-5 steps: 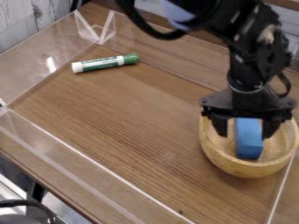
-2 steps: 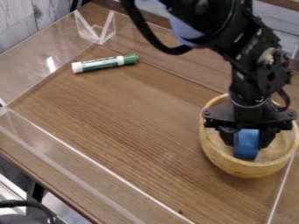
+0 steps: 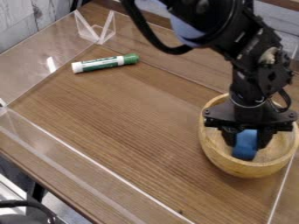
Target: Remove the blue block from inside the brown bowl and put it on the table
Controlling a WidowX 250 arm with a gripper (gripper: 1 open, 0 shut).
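I have the hand (image 3: 247, 129) over the blue block (image 3: 244, 143) inside the brown bowl (image 3: 215, 155), fingers apart around it; I can't confirm a grip. I should close squarely, avoid the rim, then lift straight up.

Clear low walls (image 3: 52, 122) along the edges, bright reflections on them. Pale grey surface (image 3: 20, 17) outside, top left.
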